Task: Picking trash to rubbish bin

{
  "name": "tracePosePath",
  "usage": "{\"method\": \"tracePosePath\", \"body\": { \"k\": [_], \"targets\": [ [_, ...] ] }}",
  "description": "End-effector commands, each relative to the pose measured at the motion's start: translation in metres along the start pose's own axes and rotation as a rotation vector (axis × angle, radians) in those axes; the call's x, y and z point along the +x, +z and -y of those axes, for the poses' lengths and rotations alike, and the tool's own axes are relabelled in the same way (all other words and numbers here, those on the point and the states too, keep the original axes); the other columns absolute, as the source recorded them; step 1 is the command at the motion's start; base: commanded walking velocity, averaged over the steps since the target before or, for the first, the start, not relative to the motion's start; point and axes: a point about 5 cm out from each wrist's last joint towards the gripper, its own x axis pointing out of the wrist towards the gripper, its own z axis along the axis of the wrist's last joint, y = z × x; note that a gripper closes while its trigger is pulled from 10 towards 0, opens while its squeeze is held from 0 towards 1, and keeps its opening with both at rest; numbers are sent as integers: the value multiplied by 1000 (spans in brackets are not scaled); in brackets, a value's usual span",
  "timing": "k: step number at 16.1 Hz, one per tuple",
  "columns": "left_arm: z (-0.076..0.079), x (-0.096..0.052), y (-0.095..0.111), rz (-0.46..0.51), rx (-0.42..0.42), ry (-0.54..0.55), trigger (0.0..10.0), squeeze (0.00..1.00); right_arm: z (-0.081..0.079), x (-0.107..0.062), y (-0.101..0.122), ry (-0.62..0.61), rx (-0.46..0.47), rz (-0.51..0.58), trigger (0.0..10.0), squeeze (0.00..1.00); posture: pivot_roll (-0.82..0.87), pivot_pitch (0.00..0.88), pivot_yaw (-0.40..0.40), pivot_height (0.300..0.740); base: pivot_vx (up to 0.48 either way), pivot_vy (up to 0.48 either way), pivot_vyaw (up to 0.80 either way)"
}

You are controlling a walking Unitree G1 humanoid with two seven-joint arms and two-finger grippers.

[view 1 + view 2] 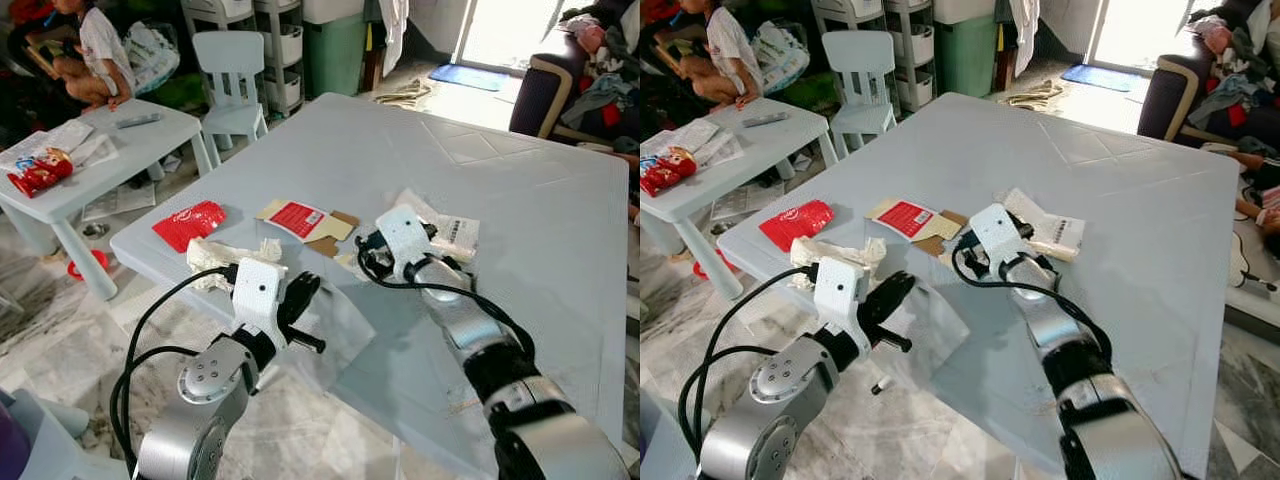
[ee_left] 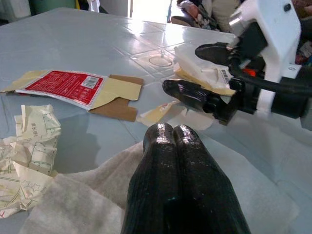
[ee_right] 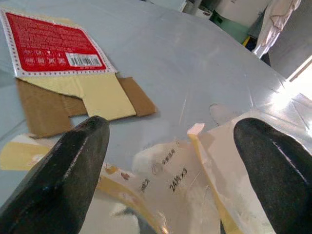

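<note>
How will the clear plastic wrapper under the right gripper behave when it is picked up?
The clear plastic wrapper looks thin and creased, so it is probably floppy and very light. Its glossy surface may slip between the open fingers of the right gripper. It lies flat on the table, so rolling seems unlikely.

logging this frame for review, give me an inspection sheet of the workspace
surface: pale grey plastic table, litter near its front edge
job's things: red foil wrapper; flattened red-and-tan carton; crumpled printed paper; torn barcode packet
clutter: white tissue sheet at the table edge
grippers: left gripper shut, over the tissue; right gripper open, astride the packet
cables: black cable looped along each arm
surroundings: small white table, white chair, seated person, sofa
</note>
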Motion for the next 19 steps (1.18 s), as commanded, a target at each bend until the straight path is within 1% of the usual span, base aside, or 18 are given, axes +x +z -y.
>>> {"method": "tracePosePath", "body": {
  "k": [1, 3, 4, 5, 6, 7, 8, 9, 19],
  "targets": [
    [3, -1, 3, 4, 8, -18, 0, 0, 0, 4, 5, -6, -26, 7, 10000, 1000, 141, 26, -14, 740, 0, 0, 0],
    [3, -2, 3, 3, 10, -18, 0, 0, 5, 5, -6, -36, -57, -63, 10000, 1000, 153, 27, -17, 740, 0, 0, 0],
    [3, -2, 3, 3, 10, -19, 0, 0, 6, 5, -8, -42, -57, -74, 10000, 1000, 153, 27, -17, 740, 0, 0, 0],
    [3, -2, 3, 3, 10, -20, 0, 0, 7, 5, -12, -39, -62, -104, 10000, 965, 158, 27, -16, 740, 0, 0, 0],
    [3, -2, 3, 3, 10, -20, 0, 0, 7, 5, -15, -41, -54, -120, 10000, 541, 158, 27, -16, 740, 0, 0, 0],
    [3, -2, 3, 3, 11, -21, 0, 0, 9, 5, -18, -45, -42, -145, 10000, 0, 159, 27, -16, 740, 0, 0, 0],
    [3, -2, 3, 2, 13, -22, 0, 0, 11, 4, -23, -56, -13, -172, 8706, 0, 159, 26, -15, 740, 0, 0, 0],
    [3, -2, 3, 2, 13, -23, 0, 0, 11, 4, -24, -61, -3, -179, 0, 0, 161, 27, -13, 740, 0, 0, 0],
    [4, -1, 4, 1, 16, -34, 0, 0, 13, 1, -33, -71, 51, -200, 0, 0, 153, 20, -10, 740, 0, 0, 0]
  ]
}}
